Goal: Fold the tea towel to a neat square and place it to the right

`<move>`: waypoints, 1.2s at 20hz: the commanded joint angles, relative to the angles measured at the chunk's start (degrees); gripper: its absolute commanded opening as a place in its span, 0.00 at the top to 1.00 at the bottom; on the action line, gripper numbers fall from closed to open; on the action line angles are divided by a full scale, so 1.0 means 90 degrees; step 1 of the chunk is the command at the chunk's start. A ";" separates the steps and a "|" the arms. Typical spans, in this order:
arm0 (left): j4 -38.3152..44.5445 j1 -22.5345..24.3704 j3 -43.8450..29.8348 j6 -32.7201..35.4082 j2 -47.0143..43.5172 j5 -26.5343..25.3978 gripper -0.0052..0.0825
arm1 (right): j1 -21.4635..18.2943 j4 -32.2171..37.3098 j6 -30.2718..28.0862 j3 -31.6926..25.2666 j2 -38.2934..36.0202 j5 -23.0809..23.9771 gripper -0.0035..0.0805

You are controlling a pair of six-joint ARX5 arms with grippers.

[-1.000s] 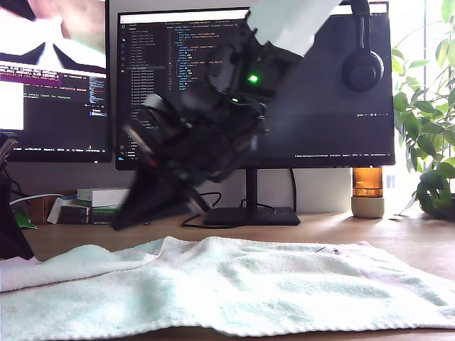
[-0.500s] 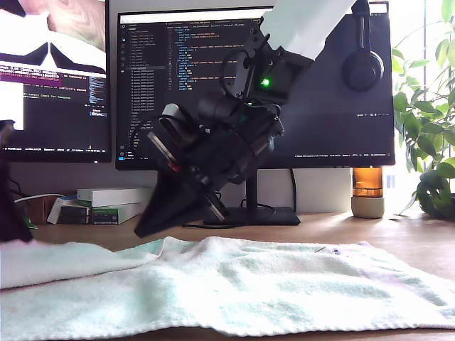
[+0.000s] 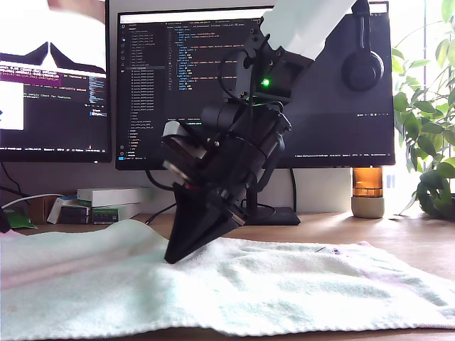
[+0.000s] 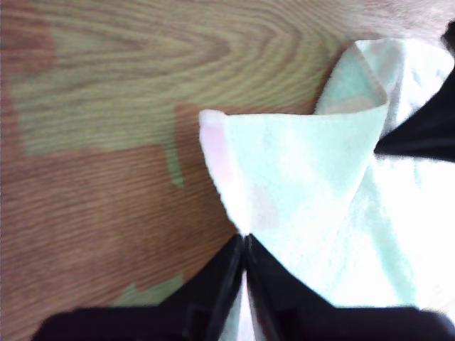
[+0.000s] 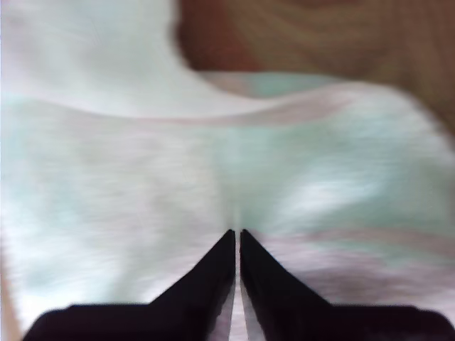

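The tea towel (image 3: 284, 284), pale mint with faint pink bands, lies spread across the wooden desk (image 3: 419, 241) in the exterior view. Its part at that view's left is raised in a soft hump. One arm's black gripper (image 3: 175, 256) comes down on the towel with its jaws together; the wrist views do not show which arm it is. My first gripper (image 4: 244, 241) is shut on a lifted corner of the towel (image 4: 306, 177), above bare wood. My second gripper (image 5: 237, 234) is shut on a fold of the towel (image 5: 213, 156), in a blurred picture.
Two monitors (image 3: 320, 85) stand behind the desk, with headphones (image 3: 362, 67) hung on one. A monitor foot (image 3: 249, 215), small boxes (image 3: 106, 202), an amber jar (image 3: 367, 192) and a plant (image 3: 430, 142) line the back. A dark shape (image 4: 426, 128) shows beside the held corner.
The arm in the exterior view swung down and to that view's right until its tip met the towel. The towel's part at that view's left rose. The dark arm at that edge nearly left the picture.
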 commanded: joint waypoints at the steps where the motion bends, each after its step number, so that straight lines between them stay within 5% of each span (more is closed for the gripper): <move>1: 0.0046 0.0015 -0.0097 0.0051 -0.0066 0.0005 0.97 | 0.0092 0.0019 -0.0041 -0.0068 0.0000 0.0141 0.97; 14: 0.0148 0.0012 -0.0097 0.0053 -0.0070 -0.1270 0.97 | 0.0124 -0.0063 0.0039 -0.0070 0.0007 0.0338 0.97; 24: 0.0600 0.0010 -0.0097 0.0053 -0.0070 -0.1472 0.97 | 0.0121 0.0068 0.0539 -0.0063 0.0007 0.0330 0.97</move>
